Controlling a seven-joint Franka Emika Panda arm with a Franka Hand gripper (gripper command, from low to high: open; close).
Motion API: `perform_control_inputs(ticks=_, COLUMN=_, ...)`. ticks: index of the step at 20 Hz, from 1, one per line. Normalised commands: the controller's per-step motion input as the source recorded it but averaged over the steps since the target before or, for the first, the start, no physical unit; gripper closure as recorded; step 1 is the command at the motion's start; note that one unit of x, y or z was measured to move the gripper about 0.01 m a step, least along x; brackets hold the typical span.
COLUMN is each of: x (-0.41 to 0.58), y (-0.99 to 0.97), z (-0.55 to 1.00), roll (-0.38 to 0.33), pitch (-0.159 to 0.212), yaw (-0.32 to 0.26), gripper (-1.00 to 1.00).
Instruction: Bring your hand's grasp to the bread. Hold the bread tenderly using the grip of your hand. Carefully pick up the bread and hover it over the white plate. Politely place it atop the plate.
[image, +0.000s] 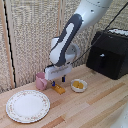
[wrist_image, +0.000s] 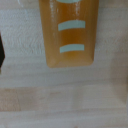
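A: Where does the bread (image: 60, 89) lie against the gripper (image: 58, 80)?

B: In the exterior view it lies flat on the wooden table (image: 95, 105), just under the gripper's dark and blue fingertips. I cannot tell from there whether they touch it. In the wrist view the bread (wrist_image: 69, 32) fills the upper middle of the frame as a golden-orange oblong with pale bars across it, lying on the wood grain of the table (wrist_image: 65, 95).

A: And the gripper itself, wide or narrow?

B: The fingers point down with a gap between them, and only dark slivers show at the edges of the wrist picture, so they stand apart with the bread between or below them, not clamped on it.

A: The white plate (image: 27, 106)?

B: Well apart, toward the exterior view's left and nearer the camera. A small pale bowl (image: 78, 85) sits just beside the bread on the exterior view's right, and a pink cup (image: 41, 81) on its left.

A: Any writing or labels?

B: None I can read. The black appliance (image: 108, 52) behind is too blurred.
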Motion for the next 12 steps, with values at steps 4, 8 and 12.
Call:
perform_control_inputs(ticks=4, x=0.043, y=0.0, z=-0.23, roll=-0.029, pitch=0.0, yaw=0.033, gripper=-1.0)
perform_control_inputs(ticks=8, x=0.089, y=0.0, z=-0.24, roll=-0.054, pitch=0.0, yaw=0.034, gripper=1.0)
perform_control_inputs(ticks=12, x=0.105, y=-0.06, z=-0.16, roll=-0.01, pitch=-0.036, yaw=0.028, gripper=1.0)
